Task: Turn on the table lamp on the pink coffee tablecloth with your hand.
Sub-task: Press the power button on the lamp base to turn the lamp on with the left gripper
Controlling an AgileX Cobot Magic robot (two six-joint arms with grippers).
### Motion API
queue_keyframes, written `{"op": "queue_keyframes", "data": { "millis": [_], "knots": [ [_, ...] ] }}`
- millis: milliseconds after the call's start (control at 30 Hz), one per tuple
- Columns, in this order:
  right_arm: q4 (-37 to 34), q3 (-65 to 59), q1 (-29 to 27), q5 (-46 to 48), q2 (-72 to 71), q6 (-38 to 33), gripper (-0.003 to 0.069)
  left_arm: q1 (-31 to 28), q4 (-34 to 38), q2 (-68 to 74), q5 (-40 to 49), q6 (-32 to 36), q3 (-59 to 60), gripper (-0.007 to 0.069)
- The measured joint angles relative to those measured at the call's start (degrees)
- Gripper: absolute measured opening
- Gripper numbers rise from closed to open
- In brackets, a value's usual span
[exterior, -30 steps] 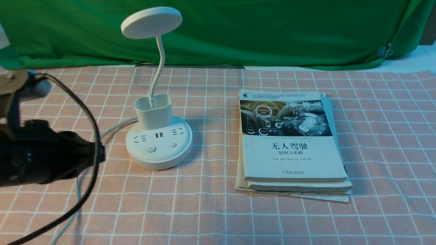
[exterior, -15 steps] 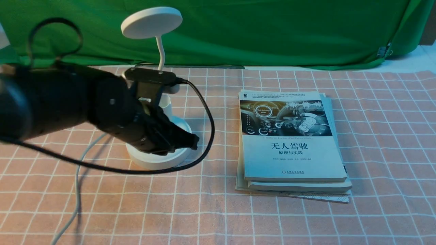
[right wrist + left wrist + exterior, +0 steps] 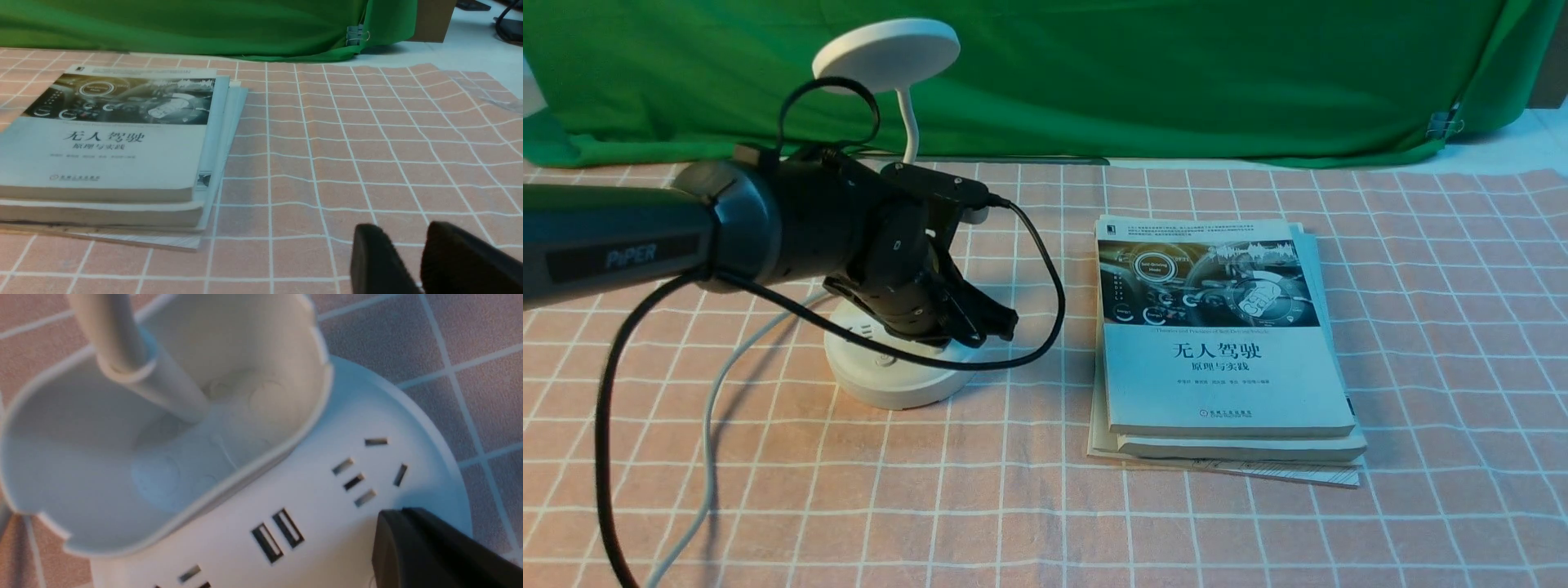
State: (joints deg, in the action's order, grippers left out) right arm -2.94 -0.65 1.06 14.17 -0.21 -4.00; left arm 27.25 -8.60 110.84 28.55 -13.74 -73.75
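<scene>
My left claw [image 3: 996,323], fingers closed, is pointing down at the lamp [image 3: 892,385] base; books [image 3: 1225,376] are lying to the claw's right.

Pink checks, a green drape and a white lamp

The cloth [image 3: 1421,327] over the desk is pink, ruled with a white grid of squares. Along the far edge hangs a plain green backdrop [image 3: 1176,73]. The lamp [image 3: 890,384] is white throughout, with dark socket slots and a white cord [image 3: 708,425]. The top cover of the books [image 3: 1225,376] has a dark picture band with teal and white rings above a white half with dark lettering, and the page edges are cream. The arm [image 3: 605,245] is dark grey with pale "PiPER" lettering. Its cable [image 3: 1060,302], the left gripper [image 3: 996,324] and the right gripper [image 3: 406,237] are black.
</scene>
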Motion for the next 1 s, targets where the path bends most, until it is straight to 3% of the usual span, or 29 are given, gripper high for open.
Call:
{"op": "queue_keyframes", "data": {
  "millis": [1000],
  "knots": [
    [0.0, 0.0, 0.0, 0.0, 0.0, 0.0, 0.0241, -0.17, 1.05, 0.06, 1.97, -2.67, -0.79, -0.0001]
  ]
}}
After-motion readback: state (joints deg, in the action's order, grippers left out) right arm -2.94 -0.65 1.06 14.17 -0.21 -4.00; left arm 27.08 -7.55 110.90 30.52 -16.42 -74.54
